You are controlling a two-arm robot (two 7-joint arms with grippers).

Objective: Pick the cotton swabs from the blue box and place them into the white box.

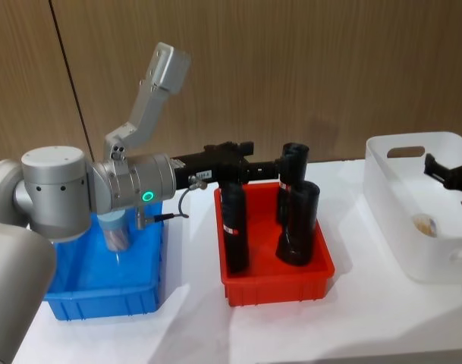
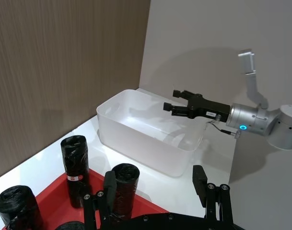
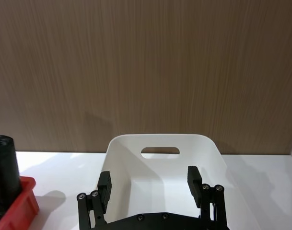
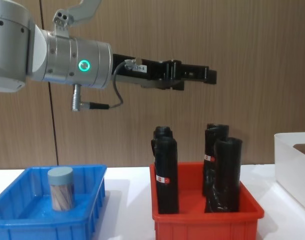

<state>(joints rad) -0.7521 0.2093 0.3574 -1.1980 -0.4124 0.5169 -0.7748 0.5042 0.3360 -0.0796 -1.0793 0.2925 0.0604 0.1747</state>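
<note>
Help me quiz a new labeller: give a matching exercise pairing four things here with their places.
Column one:
1. cotton swabs
2. black rolls
3. left hand
4. right hand

Column two:
A. above the white box
B. standing in the red bin
C. in the blue box
D. high above the red bin

Pairs: 1-C, 2-B, 3-D, 4-A.

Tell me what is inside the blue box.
One jar of cotton swabs stands upright in the blue box. In the head view, the left arm covers the box's left part, so that is hidden.
</note>
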